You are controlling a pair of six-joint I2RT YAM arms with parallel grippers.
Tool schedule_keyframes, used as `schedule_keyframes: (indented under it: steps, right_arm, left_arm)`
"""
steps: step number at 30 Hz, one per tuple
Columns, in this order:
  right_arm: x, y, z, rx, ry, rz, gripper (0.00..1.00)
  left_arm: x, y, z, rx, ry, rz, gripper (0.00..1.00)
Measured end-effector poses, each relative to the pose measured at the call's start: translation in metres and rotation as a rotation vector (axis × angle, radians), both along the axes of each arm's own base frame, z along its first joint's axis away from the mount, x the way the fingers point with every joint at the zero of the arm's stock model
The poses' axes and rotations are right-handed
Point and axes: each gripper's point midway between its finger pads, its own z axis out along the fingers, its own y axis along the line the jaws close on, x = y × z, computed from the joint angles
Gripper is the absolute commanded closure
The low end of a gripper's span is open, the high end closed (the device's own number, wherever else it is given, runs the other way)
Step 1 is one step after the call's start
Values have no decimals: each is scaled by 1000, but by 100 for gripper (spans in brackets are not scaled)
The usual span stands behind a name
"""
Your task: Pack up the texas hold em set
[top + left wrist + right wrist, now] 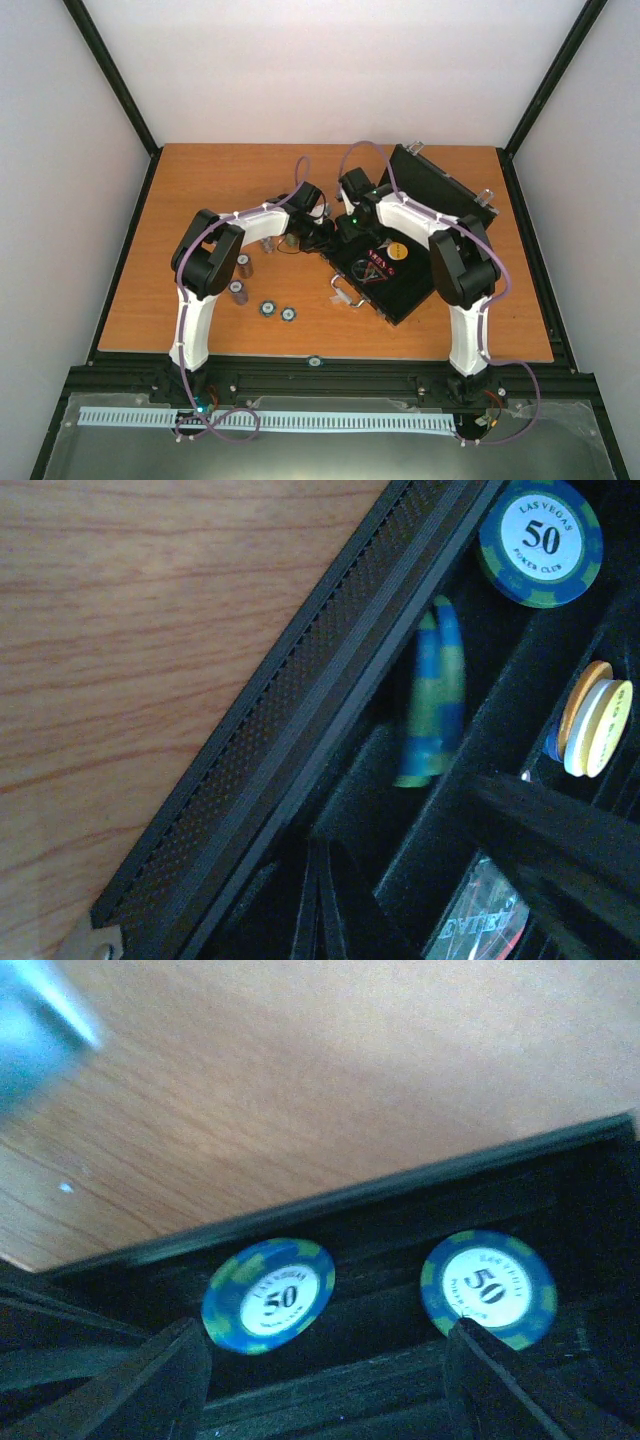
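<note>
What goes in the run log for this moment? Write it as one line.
right claw: open over case | two blue chips: one flat, one on edge in case | loose chips: on table

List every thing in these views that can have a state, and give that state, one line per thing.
case, open, lid raised
left gripper, shut
right gripper, open, holding nothing
one 50 chip, lying flat in the case
blue-green chip, standing on edge in the case
chip stacks, upright on the table, outside the case
loose chips, flat on the table
</note>
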Motion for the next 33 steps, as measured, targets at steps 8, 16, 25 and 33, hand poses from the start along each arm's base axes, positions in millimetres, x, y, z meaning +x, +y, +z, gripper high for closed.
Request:
schedule_keyframes:
  steps: [8,16,25,33]
  right_arm:
    - [16,3,63,34,-124,1,30]
    - [26,-11,48,-66,-95,-18,34]
    - [17,-24,-1,-180,10,0,37]
    - [21,-34,-20,-258,25,-7,40]
  left_arm:
    - [0,0,0,0,0,0,99]
    - [0,0,-1,0,0,0,99]
    - [0,0,-1,-1,-3,-1,99]
    - [-1,0,-1,-2,-6,-7,99]
